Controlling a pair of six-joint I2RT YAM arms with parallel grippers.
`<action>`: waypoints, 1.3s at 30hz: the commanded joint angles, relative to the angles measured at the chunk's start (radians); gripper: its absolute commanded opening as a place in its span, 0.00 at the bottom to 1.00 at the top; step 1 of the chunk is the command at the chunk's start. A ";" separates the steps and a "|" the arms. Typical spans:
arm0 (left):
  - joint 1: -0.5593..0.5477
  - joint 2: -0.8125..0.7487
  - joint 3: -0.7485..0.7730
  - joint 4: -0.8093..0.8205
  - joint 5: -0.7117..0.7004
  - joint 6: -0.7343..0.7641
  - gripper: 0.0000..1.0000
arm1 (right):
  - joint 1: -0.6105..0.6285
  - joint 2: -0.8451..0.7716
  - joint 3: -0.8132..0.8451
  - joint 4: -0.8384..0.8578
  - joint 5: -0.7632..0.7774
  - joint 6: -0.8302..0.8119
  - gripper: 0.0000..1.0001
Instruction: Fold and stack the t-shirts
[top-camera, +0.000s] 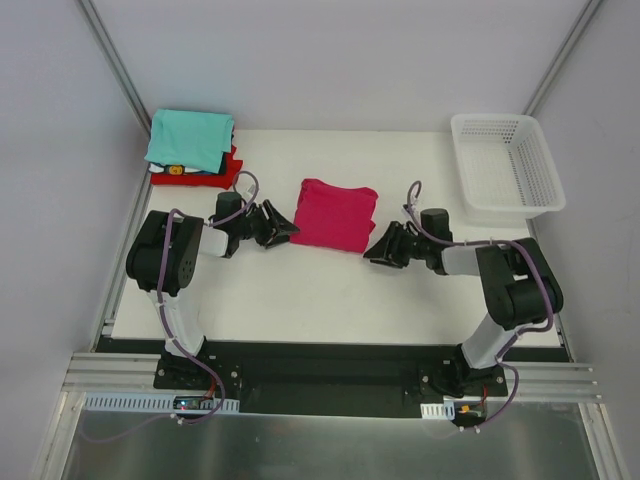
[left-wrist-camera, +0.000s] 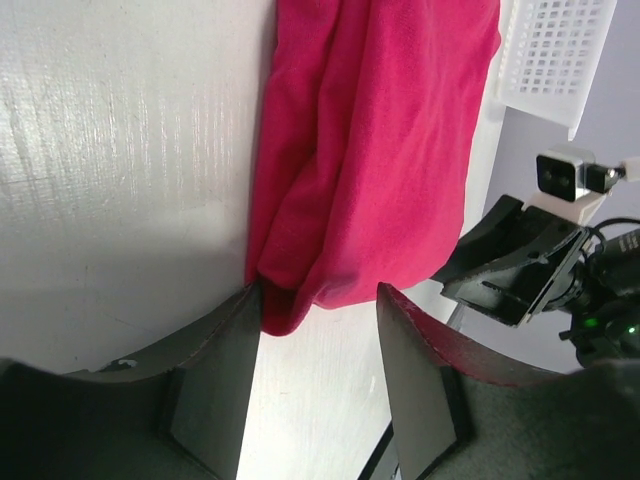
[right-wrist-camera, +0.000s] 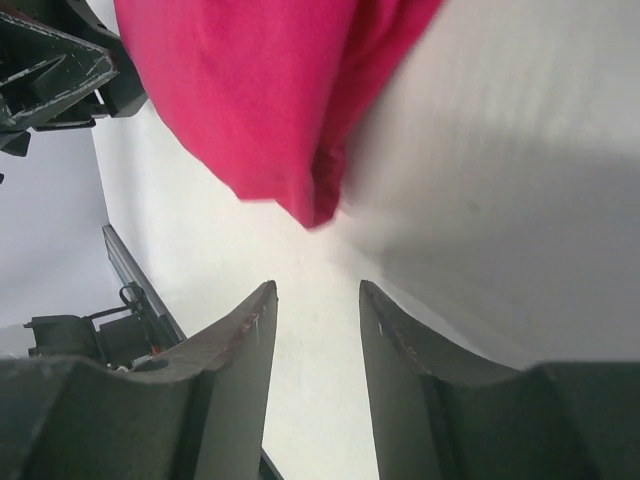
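- I see pink t-shirt (top-camera: 337, 214) folded at centre of worktop (top-camera: 330, 290); teal-topped stack (top-camera: 192, 148) back-left.
- left jaws part-open, shirt corner against one jaw, not clamped.
- right jaws part-open, empty, just short of shirt.

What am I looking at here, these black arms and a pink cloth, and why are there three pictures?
Two robot arms are bolted to a white table. One picture looks down from above; the other two come from cameras on each wrist. Between the arms lies a folded pink t-shirt. A stack of folded t-shirts sits far left, a white basket far right. The left end effector and right end effector are both open beside the shirt, holding nothing.
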 joint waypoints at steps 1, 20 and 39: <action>0.006 0.006 -0.015 0.053 0.028 0.002 0.46 | -0.070 -0.145 -0.147 0.230 0.039 0.082 0.42; 0.006 0.004 -0.021 0.084 0.032 -0.023 0.09 | -0.070 -0.081 -0.482 0.898 0.128 0.467 0.45; 0.006 -0.019 -0.015 0.053 0.032 -0.005 0.09 | -0.016 0.170 -0.313 1.161 0.045 0.584 0.38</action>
